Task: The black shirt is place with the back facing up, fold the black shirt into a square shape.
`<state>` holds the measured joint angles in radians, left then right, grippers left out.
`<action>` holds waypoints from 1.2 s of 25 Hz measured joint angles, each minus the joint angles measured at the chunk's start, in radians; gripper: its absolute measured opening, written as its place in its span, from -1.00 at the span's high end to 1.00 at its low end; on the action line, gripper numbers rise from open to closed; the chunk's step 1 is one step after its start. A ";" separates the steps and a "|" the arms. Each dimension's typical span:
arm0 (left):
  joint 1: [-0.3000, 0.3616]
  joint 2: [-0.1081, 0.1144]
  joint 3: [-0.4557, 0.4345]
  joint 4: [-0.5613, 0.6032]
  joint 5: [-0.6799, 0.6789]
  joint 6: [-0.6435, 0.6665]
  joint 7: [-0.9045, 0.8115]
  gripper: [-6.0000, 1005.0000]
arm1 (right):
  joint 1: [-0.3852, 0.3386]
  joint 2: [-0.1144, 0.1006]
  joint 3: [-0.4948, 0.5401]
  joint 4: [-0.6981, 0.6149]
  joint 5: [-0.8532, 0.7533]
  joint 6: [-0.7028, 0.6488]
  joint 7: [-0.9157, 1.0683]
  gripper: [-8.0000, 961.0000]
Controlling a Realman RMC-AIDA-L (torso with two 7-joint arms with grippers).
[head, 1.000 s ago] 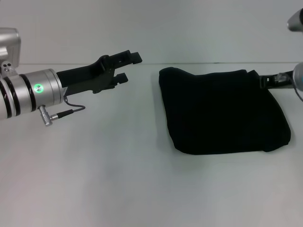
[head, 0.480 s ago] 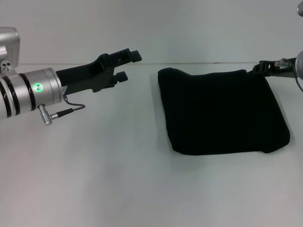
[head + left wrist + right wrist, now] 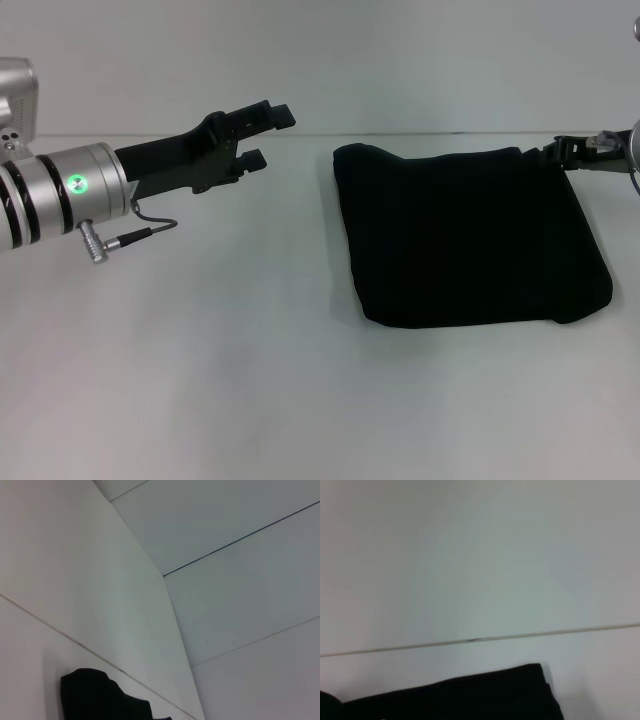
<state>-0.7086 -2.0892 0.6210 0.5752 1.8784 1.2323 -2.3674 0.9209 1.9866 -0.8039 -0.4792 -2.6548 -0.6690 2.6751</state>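
Right end effector [image 3: 572, 150] is at the corner of the folded black shirt [image 3: 465, 235].

From my head camera the light is soft and even, bright all over the white surface [image 3: 250, 380]. It seems to come from above, as shadows are faint. A thin grey shadow hugs the near edge of the black shirt [image 3: 465, 235]. The shirt is so dark I can see no folds in it. A small green light glows on the left arm [image 3: 75, 185], and its silver ring has a soft shine. The left end effector [image 3: 270, 135] looks sharp. Both wrist pictures are dimmer and greyer, and the right wrist one is blurry, with the shirt edge fuzzy.
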 joint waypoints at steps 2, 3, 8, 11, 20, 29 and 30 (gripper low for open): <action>0.000 0.000 0.000 0.000 0.000 -0.001 0.001 -0.77 | 0.002 0.000 -0.002 0.002 0.000 0.000 0.000 0.33; 0.000 0.000 -0.001 0.000 0.000 -0.002 0.001 -0.77 | 0.003 0.001 -0.004 0.003 0.000 0.000 0.000 0.33; 0.000 0.000 -0.004 0.000 0.001 -0.002 0.001 -0.77 | 0.008 0.003 -0.007 0.017 -0.006 -0.001 -0.008 0.36; 0.000 0.000 -0.009 0.000 0.001 -0.002 0.002 -0.77 | 0.008 0.003 -0.008 0.018 -0.004 -0.002 -0.011 0.43; 0.000 0.000 -0.012 0.000 0.001 -0.002 0.005 -0.77 | 0.008 0.007 -0.011 0.008 -0.008 0.007 -0.012 0.94; -0.003 0.000 -0.014 0.000 0.001 0.003 0.005 -0.77 | -0.014 0.080 -0.077 -0.238 -0.245 -0.049 0.020 0.91; -0.003 0.000 -0.014 0.000 0.001 0.002 0.005 -0.77 | -0.013 0.086 -0.081 -0.235 -0.258 -0.039 0.020 0.90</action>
<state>-0.7119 -2.0893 0.6074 0.5752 1.8791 1.2342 -2.3623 0.9077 2.0731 -0.8845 -0.7143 -2.9131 -0.7081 2.6953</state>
